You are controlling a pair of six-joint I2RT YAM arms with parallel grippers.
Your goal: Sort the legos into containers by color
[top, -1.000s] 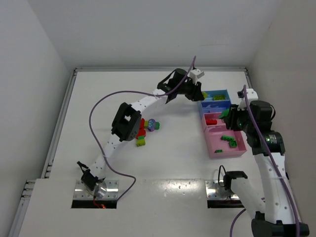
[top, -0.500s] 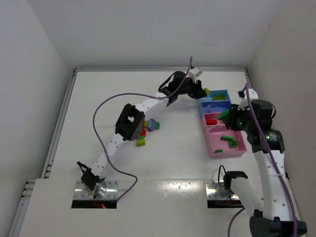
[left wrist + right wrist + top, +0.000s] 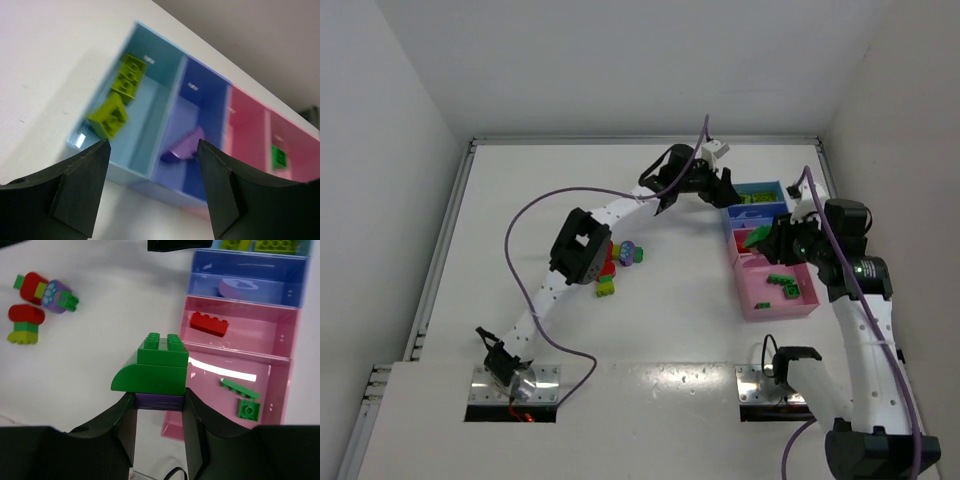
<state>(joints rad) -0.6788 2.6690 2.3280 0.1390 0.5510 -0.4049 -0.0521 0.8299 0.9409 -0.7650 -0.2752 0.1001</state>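
A green-on-purple lego stack (image 3: 157,367) is sitting pinched between the right gripper's (image 3: 160,407) jaws near the pink trays (image 3: 260,337), while two yellow-green bricks (image 3: 112,117) are lying in the light-blue tray (image 3: 142,142) under the left gripper (image 3: 152,175), whose jaws are standing spread.

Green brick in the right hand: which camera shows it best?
The right wrist view: the green brick fills the centre, studs up, a purple piece under it, pinched by the right hand. The top view shows only a small green speck; the left wrist view misses it.
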